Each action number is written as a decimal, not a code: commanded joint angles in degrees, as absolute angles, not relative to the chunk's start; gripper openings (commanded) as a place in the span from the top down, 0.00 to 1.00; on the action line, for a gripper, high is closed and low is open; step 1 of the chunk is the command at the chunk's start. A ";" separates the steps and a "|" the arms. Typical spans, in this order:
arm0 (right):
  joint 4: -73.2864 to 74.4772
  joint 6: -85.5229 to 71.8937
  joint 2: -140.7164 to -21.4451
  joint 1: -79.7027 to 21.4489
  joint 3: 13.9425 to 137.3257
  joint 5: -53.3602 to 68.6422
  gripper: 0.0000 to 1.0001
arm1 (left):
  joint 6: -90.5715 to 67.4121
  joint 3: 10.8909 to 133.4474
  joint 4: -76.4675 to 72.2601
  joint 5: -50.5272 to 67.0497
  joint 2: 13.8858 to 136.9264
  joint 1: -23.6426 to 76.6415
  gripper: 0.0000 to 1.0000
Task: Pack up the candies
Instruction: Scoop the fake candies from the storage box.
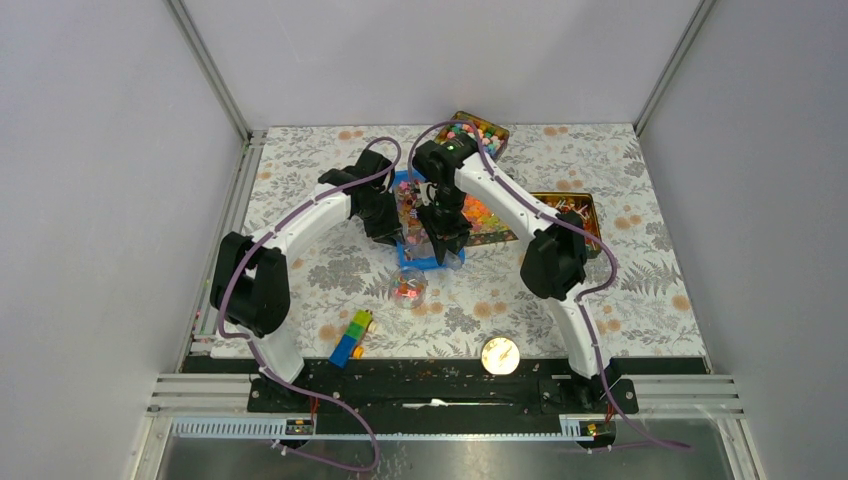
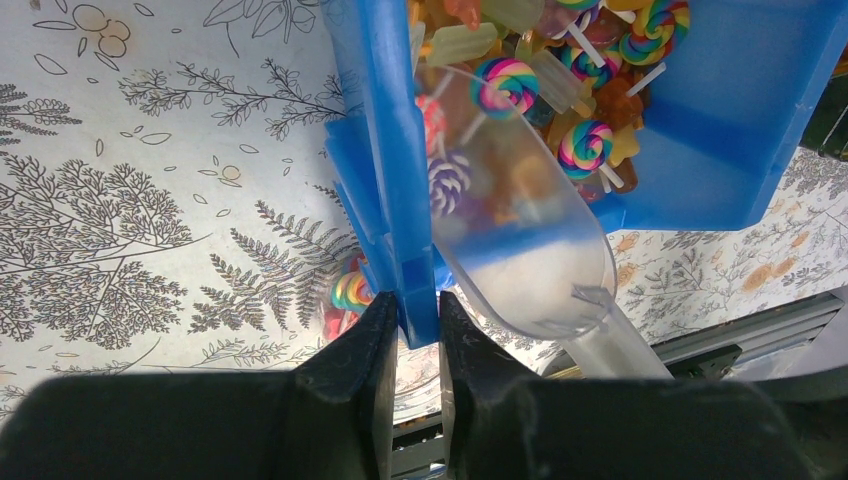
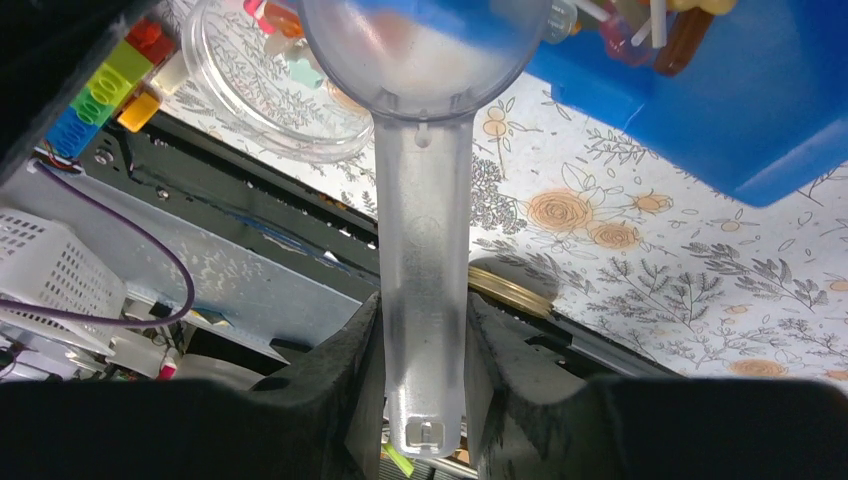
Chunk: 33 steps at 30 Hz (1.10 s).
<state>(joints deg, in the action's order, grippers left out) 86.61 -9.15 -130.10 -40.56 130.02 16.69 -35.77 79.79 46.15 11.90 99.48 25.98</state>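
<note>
Your left hand (image 2: 410, 325) is pinched onto a wall of the blue bin (image 2: 730, 120), likely to stop it sliding or tipping while the scoop works. Your right hand (image 3: 422, 330) is clamped on the handle of the clear scoop (image 3: 420, 200), whose bowl lies in the bin against the candies (image 2: 505, 85), swirl lollipops and jelly pieces. The scoop looks mostly unloaded, though its clear plastic makes that hard to judge. The round clear dish (image 3: 270, 100) sits near the bin on the worktop (image 3: 700, 250), handy for a short tip-out
</note>
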 commanded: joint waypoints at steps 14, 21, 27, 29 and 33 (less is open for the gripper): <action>91.35 -16.57 -141.96 -37.47 145.67 15.16 1.00 | -34.63 84.55 46.84 15.22 99.61 26.28 1.00; 84.85 -15.65 -141.03 -36.65 143.33 9.76 1.00 | -34.31 85.08 46.85 16.25 100.25 26.28 1.00; 80.16 -14.75 -138.10 -36.32 140.94 3.26 1.00 | -33.88 86.33 47.08 15.84 100.35 26.28 1.00; 79.66 -14.82 -136.54 -36.22 139.88 2.58 1.00 | -33.47 86.92 47.66 15.31 100.66 26.28 1.00; 80.74 -14.38 -133.89 -35.88 135.69 3.41 1.00 | -32.76 88.23 48.38 14.79 101.31 26.28 1.00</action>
<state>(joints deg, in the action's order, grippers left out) 83.53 -13.17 -137.78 -38.59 138.82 12.23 -34.41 83.90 47.22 10.59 102.41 25.32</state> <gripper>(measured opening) 0.346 0.159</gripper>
